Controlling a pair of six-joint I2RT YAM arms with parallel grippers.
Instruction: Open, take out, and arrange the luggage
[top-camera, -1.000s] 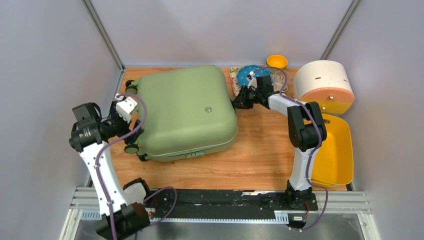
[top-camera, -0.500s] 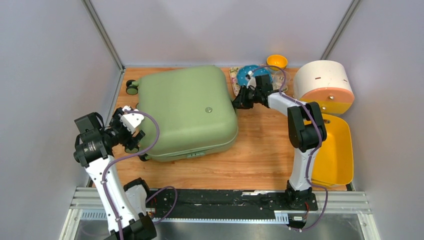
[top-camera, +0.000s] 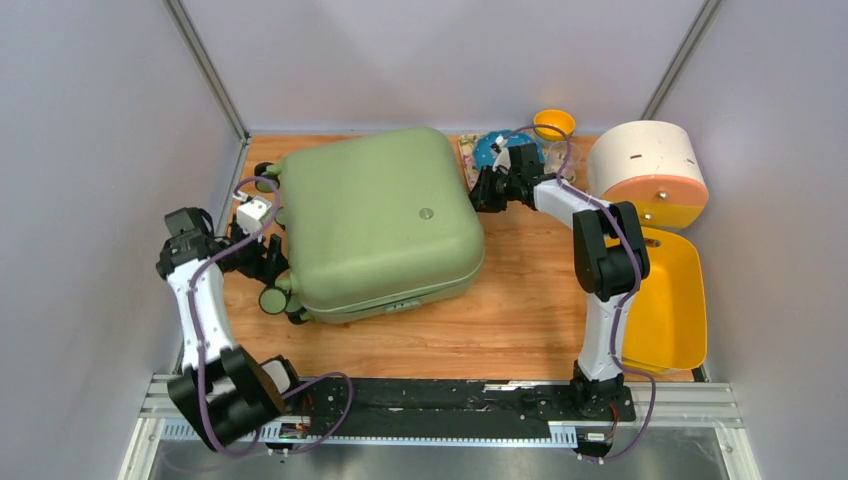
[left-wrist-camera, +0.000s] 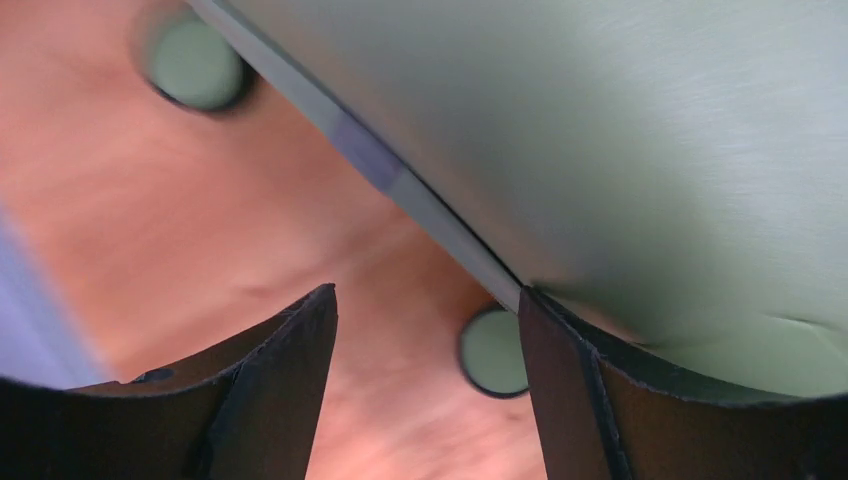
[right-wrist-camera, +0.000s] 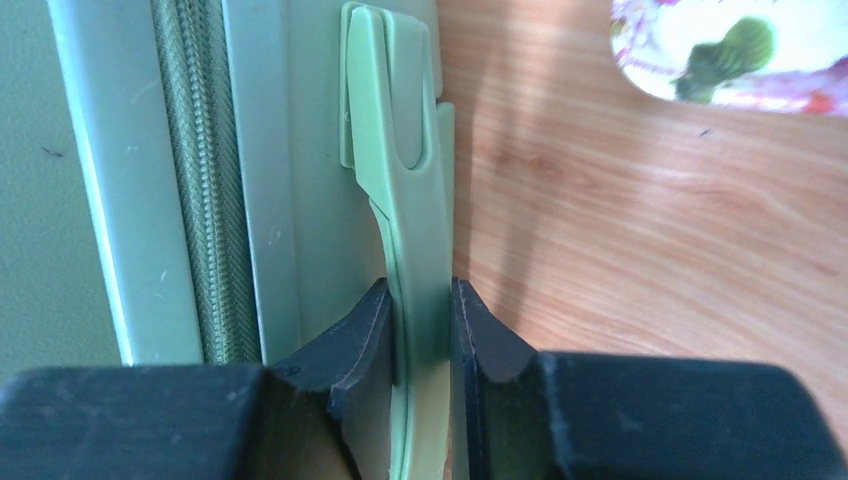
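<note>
Left of centre on wooden table, sage-green hard-shell suitcase lying flat, long axis left-right, black wheels leftward; right gripper clamped on green side handle, left gripper spread wide, empty, beside wheels.

No readable text — none anywhere.

The wooden table carries a yellow tray along its right edge, reaching toward the near right corner. A round drawer box, cream above and orange below, stands in the far right corner, just beside the far end of the tray. At the far edge sits a small yellow bowl, and near it a blue round item lies on a flower-patterned mat. Pale walls enclose three sides
</note>
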